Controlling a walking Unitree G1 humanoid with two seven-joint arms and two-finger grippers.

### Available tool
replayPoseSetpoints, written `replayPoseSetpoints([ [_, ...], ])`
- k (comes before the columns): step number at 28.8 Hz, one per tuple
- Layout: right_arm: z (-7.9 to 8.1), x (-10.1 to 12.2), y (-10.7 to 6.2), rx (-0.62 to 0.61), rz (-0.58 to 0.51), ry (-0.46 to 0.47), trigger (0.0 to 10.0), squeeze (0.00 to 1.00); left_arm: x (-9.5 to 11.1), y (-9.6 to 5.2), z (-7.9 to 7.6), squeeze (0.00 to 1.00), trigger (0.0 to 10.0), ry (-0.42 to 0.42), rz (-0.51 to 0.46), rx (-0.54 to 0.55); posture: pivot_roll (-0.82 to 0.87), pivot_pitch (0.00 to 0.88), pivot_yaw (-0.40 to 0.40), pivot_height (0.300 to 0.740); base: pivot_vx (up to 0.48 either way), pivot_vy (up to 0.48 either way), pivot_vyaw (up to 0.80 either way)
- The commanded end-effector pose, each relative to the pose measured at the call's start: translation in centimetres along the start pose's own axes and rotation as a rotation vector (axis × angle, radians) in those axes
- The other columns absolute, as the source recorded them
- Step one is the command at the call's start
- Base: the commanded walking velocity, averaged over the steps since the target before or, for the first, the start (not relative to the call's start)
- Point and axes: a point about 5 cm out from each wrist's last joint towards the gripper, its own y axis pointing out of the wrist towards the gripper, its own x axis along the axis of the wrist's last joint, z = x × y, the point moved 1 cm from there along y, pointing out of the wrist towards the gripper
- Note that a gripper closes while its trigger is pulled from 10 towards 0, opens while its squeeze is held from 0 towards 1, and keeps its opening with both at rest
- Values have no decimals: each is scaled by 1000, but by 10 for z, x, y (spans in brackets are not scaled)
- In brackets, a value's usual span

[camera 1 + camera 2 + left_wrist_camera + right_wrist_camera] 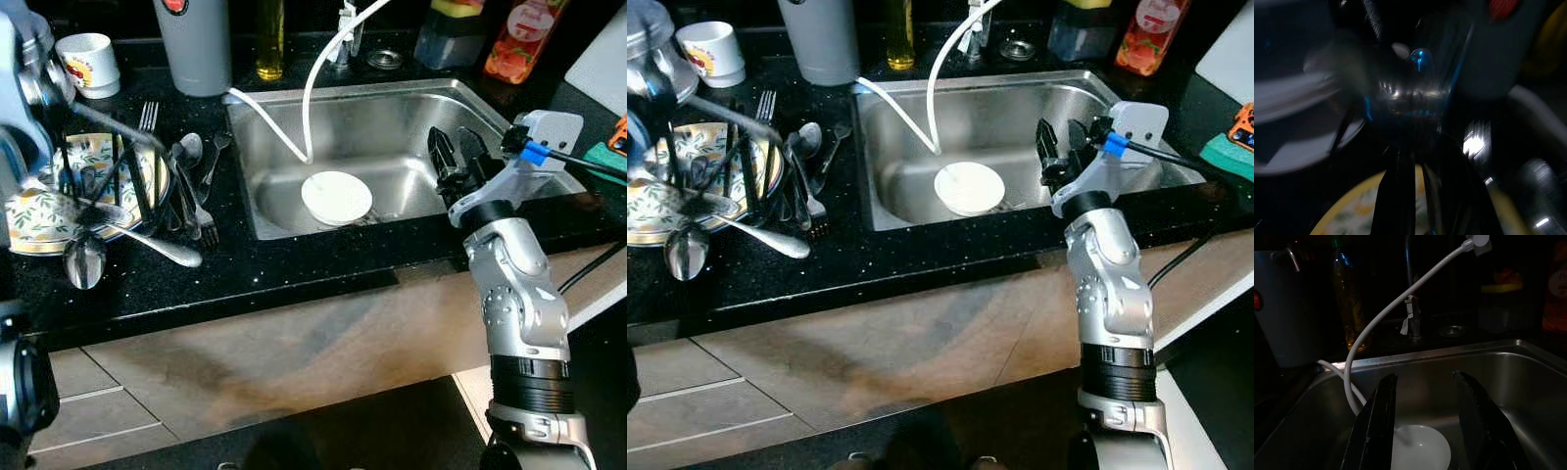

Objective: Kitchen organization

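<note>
Two arms work over a black speckled bench with a stainless steel sink set into it. Right claw: held at the sink's right side, above the basin, its two black fingers spread apart and grasping nothing. White bowl: right way up on the sink floor, near the front wall, apart from the right claw; in the right wrist view it lies beyond and between the parted fingers. White hose: curves down from the tap into the basin, bending back up behind the bowl and over the sink's left rear rim. Left claw: over the floral plate at the bench's left end; the left wrist view is blurred and dark, so whether its fingers are parted or clenched cannot be told. Cutlery: forks and spoons lie in a loose heap beside and partly across the plate. Rear of bench: white mug, grey canister, oil bottle, orange bottle.
</note>
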Motion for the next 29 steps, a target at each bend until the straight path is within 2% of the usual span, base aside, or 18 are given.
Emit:
replayPoseSetpoints([
  [1, -2, 0, 0, -2, -2, 0, 10000, 0, 10, -1, -12, 0, 10000, -37, -43, -72, 96, 112, -13, 740, 0, 0, 0],
  [3, -2, 0, 1, -3, -4, 0, 10000, 0, 14, 0, -22, 0, 10000, -55, -62, -118, 95, 110, -11, 740, 0, 0, 0],
  [6, -1, 0, 1, -4, -8, -1, 10000, 0, 9, 8, -32, 0, 10000, -38, -68, -118, 85, 98, -1, 740, 0, 0, 0],
  [11, -3, 3, 0, -10, -17, -7, 10000, 0, 7, 12, -33, 0, 10000, 17, -86, -75, 78, 94, 3, 740, 0, 0, 0],
  [15, -6, 3, -2, -19, -17, -13, 10000, 0, 8, 10, -33, 0, 10000, 115, -133, -20, 79, 86, 3, 740, 0, 0, 0],
  [17, -6, 3, -2, -19, -15, -13, 10000, 0, 10, 10, -32, 0, 10000, 123, -153, 0, 79, 85, 2, 740, 0, 0, 0],
  [19, -6, 3, -2, -17, -15, -13, 10000, 0, 14, 8, -30, 0, 10000, 118, -181, 21, 80, 82, -2, 740, 0, 0, 0],
  [22, -4, 3, 2, -7, -21, -10, 10000, 0, 40, 3, -33, 0, 10000, 55, -318, 17, 81, 80, -11, 740, 0, 0, 0],
  [23, -4, 3, 2, -7, -21, -10, 10000, 0, 40, 3, -33, 0, 10000, 55, -318, 17, 81, 80, -11, 740, 0, 0, 0],
  [26, -3, 4, 3, -4, -24, -10, 10000, 0, 60, 3, -46, 0, 10000, -14, -409, -40, 76, 81, -11, 740, 0, 0, 0],
  [27, -3, 4, 3, -4, -24, -10, 10000, 0, 60, 3, -46, 0, 10000, -14, -409, -40, 76, 81, -11, 740, 0, 0, 0],
  [29, -4, 5, 3, -6, -25, -10, 10000, 0, 68, 6, -62, 0, 10000, -99, -441, -108, 74, 81, -11, 740, 0, 0, 0],
])
